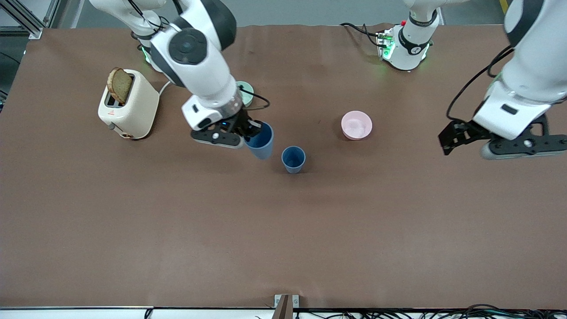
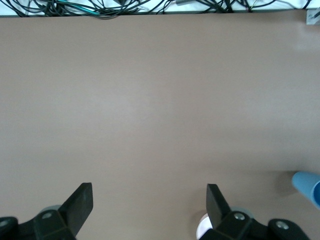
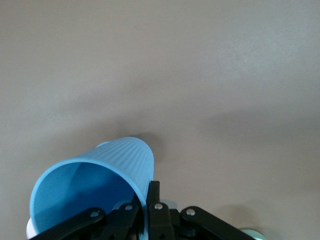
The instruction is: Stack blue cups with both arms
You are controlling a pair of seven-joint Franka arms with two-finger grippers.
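Note:
One blue cup stands upright on the brown table, mouth up. The other blue cup hangs tilted just beside it, toward the right arm's end. My right gripper is shut on this cup's wall. In the right wrist view the held cup fills the lower part, with the right gripper pinching its rim, one finger inside and one outside. My left gripper hovers open and empty over bare table at the left arm's end. In the left wrist view the left gripper spreads wide, and a blue cup shows at the edge.
A cream toaster with a bread slice stands toward the right arm's end. A pale green bowl sits partly hidden under the right arm. A pink bowl lies between the standing cup and the left gripper.

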